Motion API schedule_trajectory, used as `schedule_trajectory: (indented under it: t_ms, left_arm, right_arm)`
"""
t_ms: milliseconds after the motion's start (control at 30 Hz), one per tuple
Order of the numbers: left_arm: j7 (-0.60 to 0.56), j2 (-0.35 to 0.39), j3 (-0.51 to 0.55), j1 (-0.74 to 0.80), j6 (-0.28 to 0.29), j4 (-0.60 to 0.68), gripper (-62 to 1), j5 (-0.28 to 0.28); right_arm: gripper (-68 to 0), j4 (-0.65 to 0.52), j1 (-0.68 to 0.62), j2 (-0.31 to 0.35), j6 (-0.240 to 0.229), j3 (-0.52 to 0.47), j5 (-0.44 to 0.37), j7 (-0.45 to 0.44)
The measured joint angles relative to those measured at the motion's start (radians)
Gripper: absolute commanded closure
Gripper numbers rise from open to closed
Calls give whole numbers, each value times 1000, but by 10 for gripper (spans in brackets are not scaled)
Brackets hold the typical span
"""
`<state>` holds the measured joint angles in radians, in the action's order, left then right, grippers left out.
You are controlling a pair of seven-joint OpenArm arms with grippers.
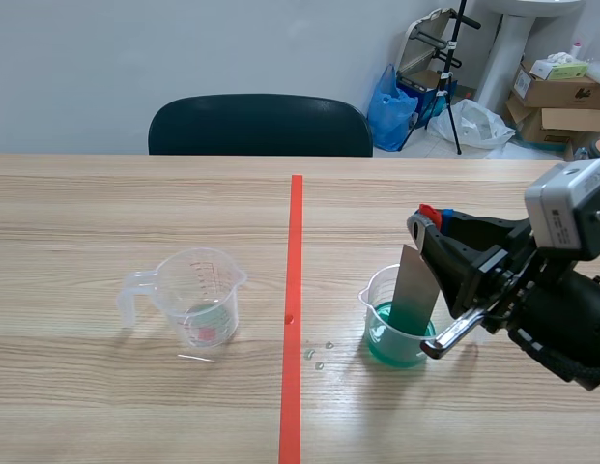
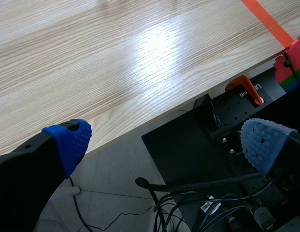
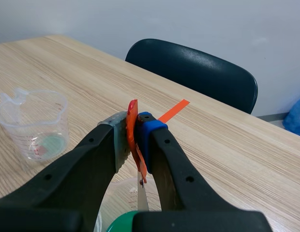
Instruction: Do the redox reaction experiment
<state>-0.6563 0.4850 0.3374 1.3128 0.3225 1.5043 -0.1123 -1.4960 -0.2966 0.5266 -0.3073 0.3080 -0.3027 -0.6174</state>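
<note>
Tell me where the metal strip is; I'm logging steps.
Scene view, right of the tape line: strip stands in the beaker, held by the right claw.

Bright, even, soft light from overhead in all views. Scene view: table (image 1: 106, 222) uniformly lit, with only faint soft shadows beside the measuring cup (image 1: 197, 296) and the beaker (image 1: 396, 333). Left wrist view: broad white glare patch on the tabletop, and the floor (image 2: 116, 183) under its edge is dimmer.

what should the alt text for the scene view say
The right pincer holds a grey metal strip standing in a small beaker of green liquid, right of an orange tape line. A clear measuring jug stands left of the line.
</note>
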Motion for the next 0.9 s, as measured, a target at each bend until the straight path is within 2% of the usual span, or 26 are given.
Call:
schedule_trajectory:
  t_ms: [900]
  left_arm:
    - [0,0,0,0,0,0,-623,0]
  right_arm:
    - [-15,0,-1,2,0,0,0,-21]
